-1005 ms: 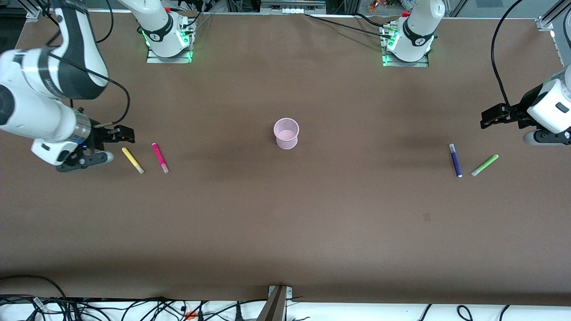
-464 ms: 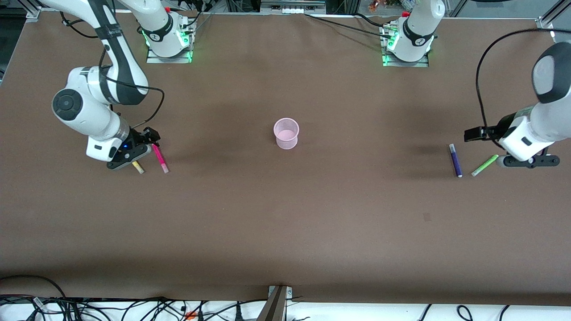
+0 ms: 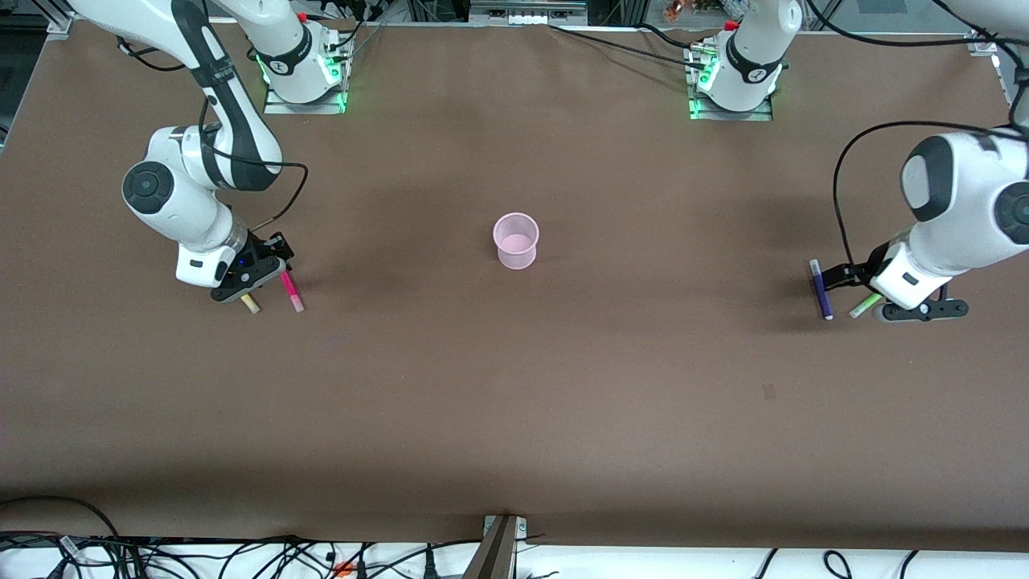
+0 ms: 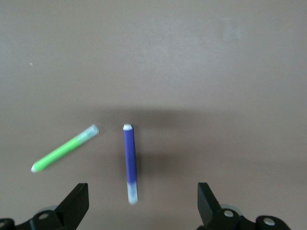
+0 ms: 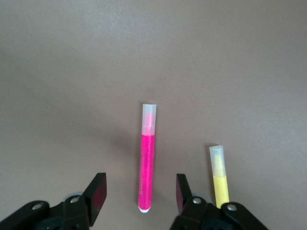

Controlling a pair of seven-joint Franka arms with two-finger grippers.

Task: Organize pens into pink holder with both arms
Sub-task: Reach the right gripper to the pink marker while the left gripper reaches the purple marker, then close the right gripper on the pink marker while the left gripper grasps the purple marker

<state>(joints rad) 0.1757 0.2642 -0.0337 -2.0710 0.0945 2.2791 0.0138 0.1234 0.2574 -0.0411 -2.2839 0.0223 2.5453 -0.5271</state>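
Pink holder (image 3: 515, 240) stands upright mid-table, well apart from all four pens, mouth open to the front camera.

Right gripper (image 3: 256, 272) is low over the magenta pen (image 3: 289, 292) at the right arm's end of the table. Right wrist view: fingers (image 5: 96, 194) spread, magenta pen (image 5: 147, 163) lying between them, not clamped. Yellow pen (image 5: 219, 175) lies just beside it, outside the fingers, roughly parallel. Front view: yellow pen (image 3: 250, 302) mostly hidden under the gripper, only its pale tip end showing.

Left gripper (image 3: 850, 277) is still well above the table at the left arm's end, over the gap between purple pen (image 3: 820, 289) and green pen (image 3: 865, 305). Left wrist view: fingers (image 4: 76, 203) wide apart, holding nothing. Purple pen (image 4: 129, 163) shows between the fingertips; green pen (image 4: 64, 149) lies angled beside it, not touching.

All four pens flat on the brown table (image 3: 514, 402).
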